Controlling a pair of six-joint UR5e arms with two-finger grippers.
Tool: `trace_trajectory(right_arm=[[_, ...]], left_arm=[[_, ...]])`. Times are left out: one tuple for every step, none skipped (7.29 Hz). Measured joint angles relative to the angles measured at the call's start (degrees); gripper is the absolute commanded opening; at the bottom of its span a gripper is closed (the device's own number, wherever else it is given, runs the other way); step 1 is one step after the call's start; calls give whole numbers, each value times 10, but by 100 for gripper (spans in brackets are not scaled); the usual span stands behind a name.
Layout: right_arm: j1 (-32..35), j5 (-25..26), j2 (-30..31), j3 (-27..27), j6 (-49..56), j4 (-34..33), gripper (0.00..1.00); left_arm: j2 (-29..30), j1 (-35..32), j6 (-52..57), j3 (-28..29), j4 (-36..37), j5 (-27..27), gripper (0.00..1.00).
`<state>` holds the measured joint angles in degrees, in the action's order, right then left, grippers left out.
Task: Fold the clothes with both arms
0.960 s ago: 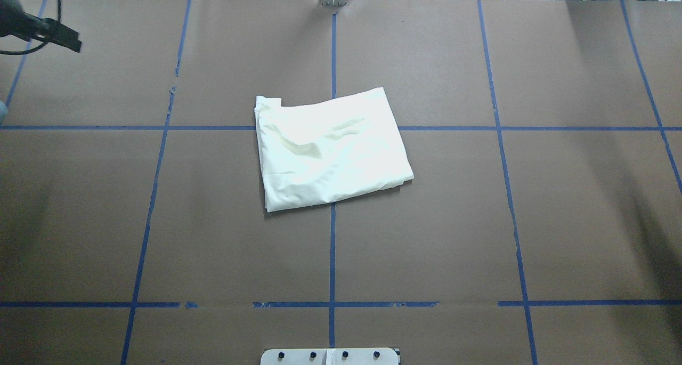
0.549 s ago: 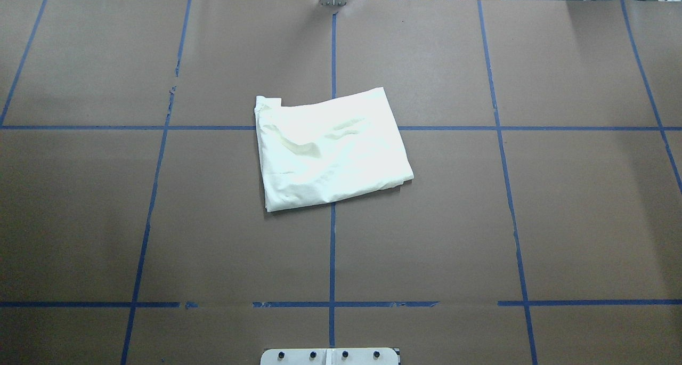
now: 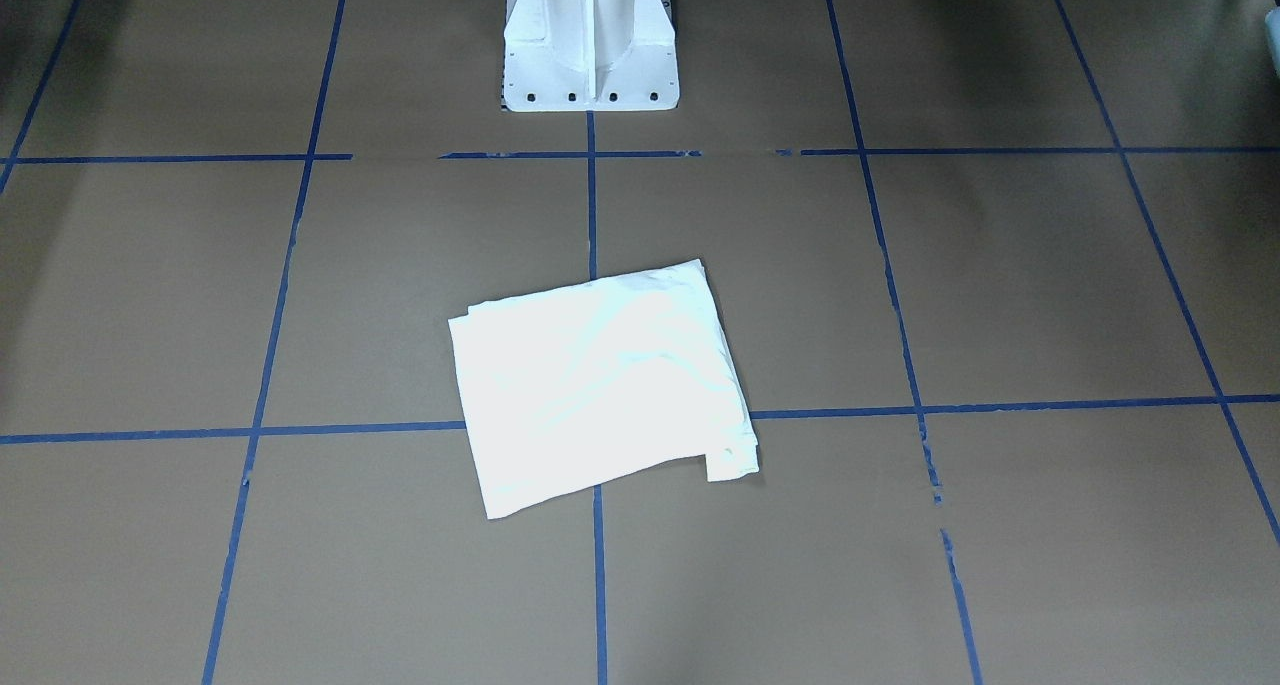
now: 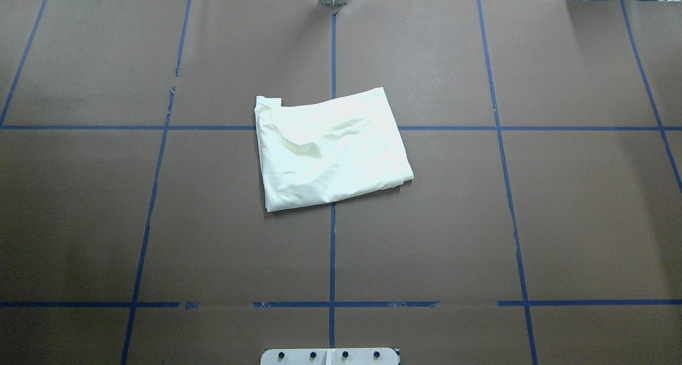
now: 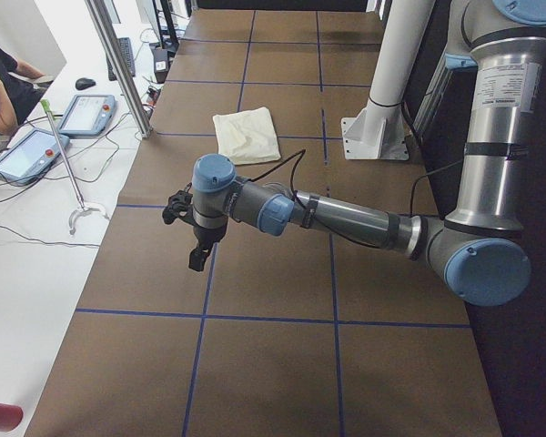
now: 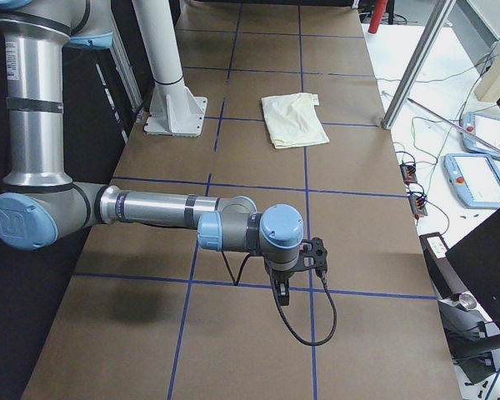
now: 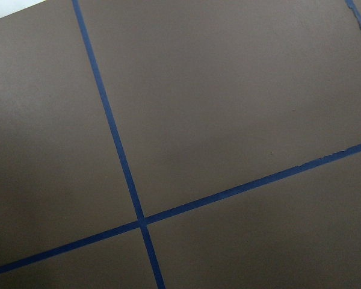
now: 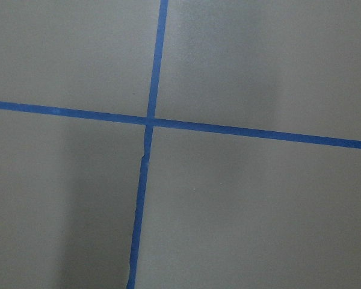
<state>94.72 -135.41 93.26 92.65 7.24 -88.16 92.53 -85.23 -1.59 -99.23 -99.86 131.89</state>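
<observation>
The left gripper [image 5: 197, 258] had left the overhead view, so the folded shirt [image 4: 330, 149] lay well clear of it and the right gripper [image 6: 282, 290]; I couldn't tell either's jaw opening, and folding looked finished.

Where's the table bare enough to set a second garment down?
Free: the squares left and right of the folded shirt, and the strip between it and the pedestal base. Only the centre crossing of the blue tape is covered. The left arm and right arm hang over the table's ends.
</observation>
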Motion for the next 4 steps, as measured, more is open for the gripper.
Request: trace_trajectory(right_arm=[[0,-4,2,1,-15,0,100],[0,-7,2,1,-25,-1,100],[-1,-8,2,1,-28,-1,100],[-1,-9,3,1,-30,0,100]], left_arm=[[-6,-17,12,10,3,6,99],[-11,-37,34,34,4,6,99],[-15,-53,61,57,4,5,99],[-16,-61,77,69,6,4,99]])
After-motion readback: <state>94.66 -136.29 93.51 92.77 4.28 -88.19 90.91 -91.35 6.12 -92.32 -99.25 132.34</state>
